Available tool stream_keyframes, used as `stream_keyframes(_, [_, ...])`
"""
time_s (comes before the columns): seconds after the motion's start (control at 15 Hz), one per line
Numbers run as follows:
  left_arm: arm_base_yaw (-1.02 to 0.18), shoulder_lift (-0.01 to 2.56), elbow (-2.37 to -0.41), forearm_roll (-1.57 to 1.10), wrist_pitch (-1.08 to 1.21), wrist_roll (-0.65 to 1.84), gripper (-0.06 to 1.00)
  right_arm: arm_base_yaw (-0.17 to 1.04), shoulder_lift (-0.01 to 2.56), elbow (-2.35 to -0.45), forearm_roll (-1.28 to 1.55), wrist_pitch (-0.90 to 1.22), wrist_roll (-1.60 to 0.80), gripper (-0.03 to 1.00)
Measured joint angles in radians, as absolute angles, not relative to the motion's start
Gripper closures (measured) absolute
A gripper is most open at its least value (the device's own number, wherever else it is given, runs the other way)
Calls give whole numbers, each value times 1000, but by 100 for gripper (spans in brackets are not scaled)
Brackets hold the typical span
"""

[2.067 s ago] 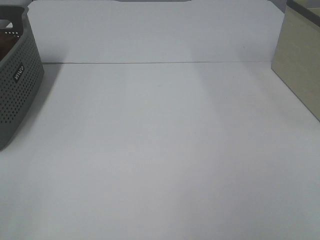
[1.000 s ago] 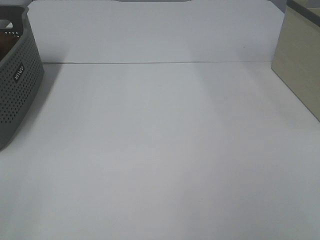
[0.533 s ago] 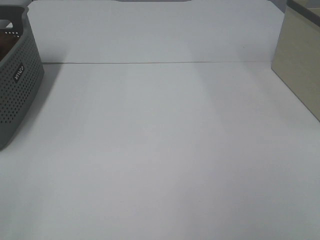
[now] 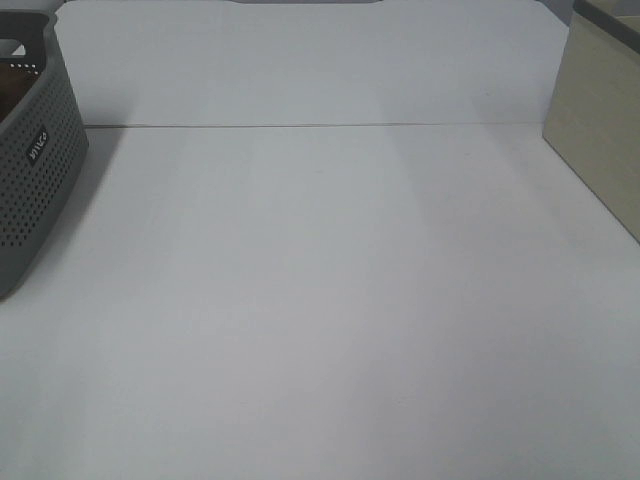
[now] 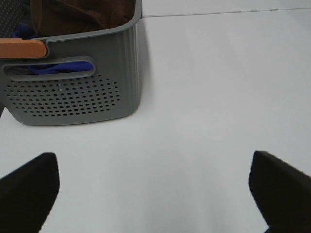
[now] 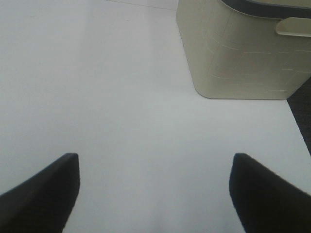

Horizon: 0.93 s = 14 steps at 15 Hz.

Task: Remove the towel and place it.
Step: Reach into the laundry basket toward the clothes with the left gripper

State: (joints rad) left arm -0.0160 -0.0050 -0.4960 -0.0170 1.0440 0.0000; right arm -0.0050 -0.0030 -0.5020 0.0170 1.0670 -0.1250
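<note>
Jaws on both arms stand wide apart and hold nothing. In each wrist view I see only dark fingertips (image 5: 29,189) at the far corners of the picture, with bare white surface (image 4: 320,300) between them. The left jaws hang short of the grey basket (image 5: 73,97), which sits at the left edge of the surface. The right jaws face the beige bin (image 6: 243,53) on the opposite side.

The towel (image 5: 82,12) is inside the basket, a dark brown heap bunched against the near rim above something blue (image 5: 53,68). An orange piece (image 5: 22,47) lies along the near rim. I cannot find the towel's tag or any clean edge from here.

I judge the removal not yet begun. Terry cloth will be soft, limp and fairly light, and it will grip well. It will sag and trail, though, and a long piece may snag on the rim or drag the blue cloth up with it. I would pinch a raised fold near the top of the heap with the left jaws and lift high enough for the tail to clear the wall.
</note>
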Motion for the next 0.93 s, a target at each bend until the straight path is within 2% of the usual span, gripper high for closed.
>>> stream_keyframes(0.67, [-16, -5, -496, 0, 1044, 11, -5, -5, -3, -502, 17, 1067, -125, 16])
stream_keyframes(0.93, [-16, 253, -638, 46, 1170, 235, -5, -5, -3, -502, 17, 1067, -125, 16])
